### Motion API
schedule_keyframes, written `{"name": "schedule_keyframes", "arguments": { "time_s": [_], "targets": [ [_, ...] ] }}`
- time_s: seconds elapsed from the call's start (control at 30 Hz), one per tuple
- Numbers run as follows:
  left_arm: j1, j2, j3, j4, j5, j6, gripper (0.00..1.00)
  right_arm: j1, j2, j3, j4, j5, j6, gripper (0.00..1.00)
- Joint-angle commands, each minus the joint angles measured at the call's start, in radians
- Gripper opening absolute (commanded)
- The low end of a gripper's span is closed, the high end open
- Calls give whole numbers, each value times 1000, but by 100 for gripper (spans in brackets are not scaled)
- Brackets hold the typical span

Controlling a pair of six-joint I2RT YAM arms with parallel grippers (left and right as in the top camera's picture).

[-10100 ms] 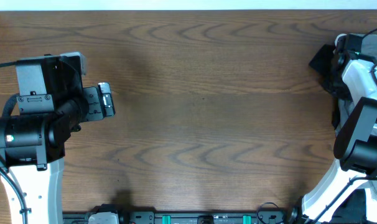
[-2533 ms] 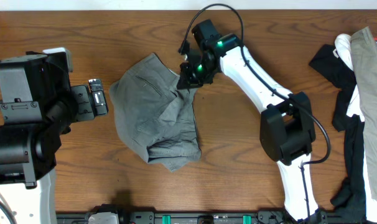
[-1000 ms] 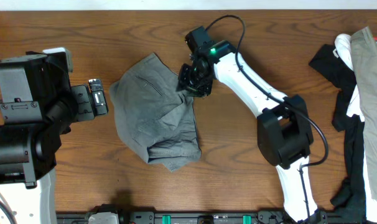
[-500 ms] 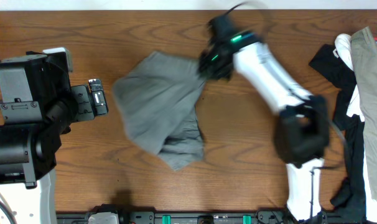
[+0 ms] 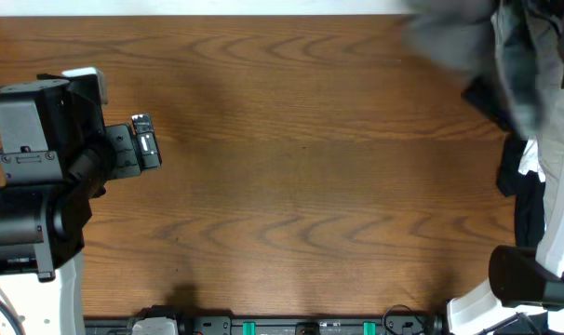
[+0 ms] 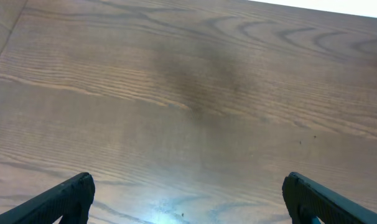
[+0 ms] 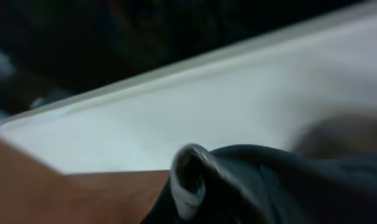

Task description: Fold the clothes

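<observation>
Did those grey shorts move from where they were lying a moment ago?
Yes. The shorts have left the middle of the table and now blur toward its far right corner, by the clothes pile.

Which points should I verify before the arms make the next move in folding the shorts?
1. Shorts lie flat at the table middle: not ok; they show only as a grey blur near the far right corner.
2. Left gripper open and empty: ok; its fingers stand wide apart over bare wood.
3. Right gripper's hold on the shorts: cannot tell; motion blur hides it in both views.
4. Table middle free for laying out: ok.
5. Shorts apart from the clothes pile: cannot tell; the blur reaches it.
</observation>
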Motion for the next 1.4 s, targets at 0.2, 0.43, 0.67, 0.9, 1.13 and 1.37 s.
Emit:
{"name": "schedule_keyframes", "arguments": {
  "time_s": [0.2, 0.43, 0.67, 0.9, 1.13, 1.37],
  "targets": [
    [4, -11, 7, 3, -2, -2, 98, 293, 79, 3, -19, -115, -209, 1],
    [4, -27, 7, 2, -2, -2, 98, 443, 89, -8, -116, 42, -239, 1],
    [4, -27, 7, -6, 0, -2, 98, 528, 135, -15, -101, 45, -264, 1],
    [4, 1, 6, -39, 65, -1, 98, 529, 126, -13, 40, 10, -261, 1],
    [3, 76, -40, -40, 390, 33, 98, 529, 121, -13, 154, -7, -188, 1],
    [-51, 152, -99, -6, 452, 34, 98, 532, 121, -13, 249, -4, -111, 1]
  ]
}}
